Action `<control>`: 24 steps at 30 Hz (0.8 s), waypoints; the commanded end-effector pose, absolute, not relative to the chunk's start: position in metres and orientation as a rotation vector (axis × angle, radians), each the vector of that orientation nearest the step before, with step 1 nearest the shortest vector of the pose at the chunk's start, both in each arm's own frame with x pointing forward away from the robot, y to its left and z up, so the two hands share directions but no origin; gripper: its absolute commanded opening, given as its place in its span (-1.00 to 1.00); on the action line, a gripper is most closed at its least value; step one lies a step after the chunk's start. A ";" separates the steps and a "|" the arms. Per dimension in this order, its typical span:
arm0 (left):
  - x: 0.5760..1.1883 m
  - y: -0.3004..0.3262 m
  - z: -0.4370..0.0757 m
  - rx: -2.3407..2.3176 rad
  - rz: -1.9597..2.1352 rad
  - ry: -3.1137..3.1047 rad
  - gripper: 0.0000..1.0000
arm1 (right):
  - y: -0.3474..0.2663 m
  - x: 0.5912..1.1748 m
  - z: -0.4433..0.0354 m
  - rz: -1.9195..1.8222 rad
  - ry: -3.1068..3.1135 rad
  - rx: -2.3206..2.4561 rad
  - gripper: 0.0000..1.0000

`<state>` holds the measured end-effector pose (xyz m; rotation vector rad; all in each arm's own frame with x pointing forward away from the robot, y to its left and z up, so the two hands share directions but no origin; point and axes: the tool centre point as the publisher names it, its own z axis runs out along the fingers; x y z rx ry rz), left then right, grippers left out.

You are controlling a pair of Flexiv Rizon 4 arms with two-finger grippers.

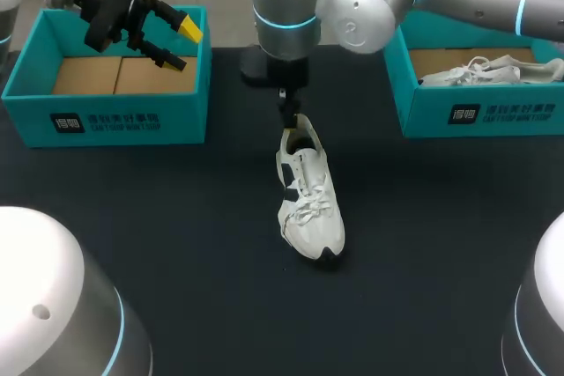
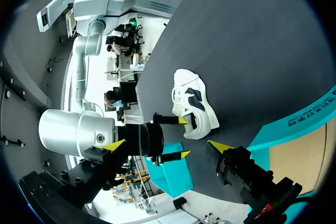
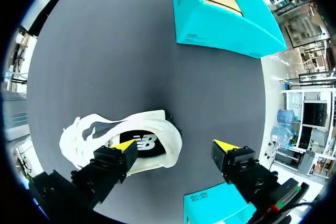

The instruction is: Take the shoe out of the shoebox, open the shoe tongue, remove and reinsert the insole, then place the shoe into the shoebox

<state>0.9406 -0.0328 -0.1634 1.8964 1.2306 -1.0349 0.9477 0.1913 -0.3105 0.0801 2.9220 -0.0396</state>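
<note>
A white shoe [image 1: 308, 204] lies on the dark table, toe toward the front edge. Its opening shows the dark insole [image 3: 143, 142]. My right gripper [image 1: 286, 116] hangs just above the heel, and my right gripper [image 3: 175, 145] is open: one finger sits over the shoe's [image 3: 100, 135] opening, the other outside the heel, nothing held. My left gripper [image 1: 183, 46] is open and empty above the left teal shoebox [image 1: 106, 121]. From my left gripper [image 2: 167, 145] the shoe [image 2: 195, 106] and my right arm's yellow tips lie ahead.
The left shoebox [image 3: 220, 19] has only a cardboard floor. A second teal box [image 1: 458, 116] at the right rear holds another white shoe [image 1: 493, 70]. Its corner [image 3: 215, 205] lies to the right of my right gripper. Bare dark table surrounds the shoe.
</note>
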 end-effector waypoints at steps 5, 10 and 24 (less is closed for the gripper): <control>0.941 -0.032 -0.163 1.900 -1.034 1.230 1.00 | 0.184 0.955 -0.330 -0.120 2.927 0.032 0.92; 0.941 -0.032 -0.163 1.900 -1.034 1.230 1.00 | 0.178 0.962 -0.339 -0.128 2.925 0.027 0.94; 0.941 -0.032 -0.163 1.900 -1.034 1.230 1.00 | 0.175 0.976 -0.371 -0.150 2.953 -0.074 0.58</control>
